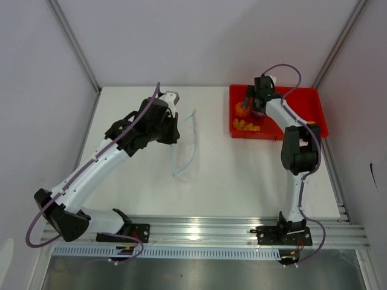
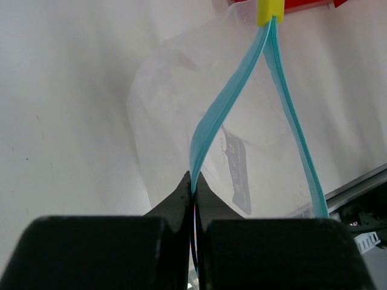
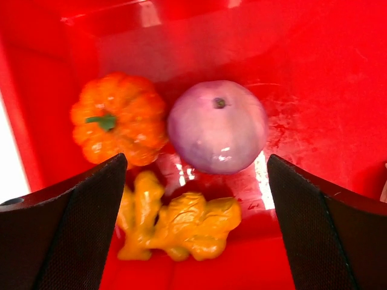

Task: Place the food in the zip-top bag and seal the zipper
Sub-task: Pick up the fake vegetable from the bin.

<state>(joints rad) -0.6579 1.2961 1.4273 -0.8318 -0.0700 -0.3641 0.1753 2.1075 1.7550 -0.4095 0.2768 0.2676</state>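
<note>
The clear zip-top bag (image 1: pixel 183 142) hangs above mid-table with its mouth gaping. My left gripper (image 1: pixel 175 130) is shut on one side of its light blue zipper (image 2: pixel 227 109), and the other zipper strip (image 2: pixel 296 139) bows away; a yellow slider (image 2: pixel 269 11) sits at the far end. My right gripper (image 1: pixel 255 104) is open above the food in the red tray (image 1: pixel 302 99). Between its fingers lie an orange pumpkin (image 3: pixel 120 118), a purple-grey round piece (image 3: pixel 217 127) and yellow chunks (image 3: pixel 178 226). The pumpkin (image 1: pixel 242 109) and yellow chunks (image 1: pixel 247 125) also show from above.
The red tray stands at the back right, against the enclosure wall. White walls close in the table at the back and sides. An aluminium rail (image 1: pixel 205 232) with both arm bases runs along the near edge.
</note>
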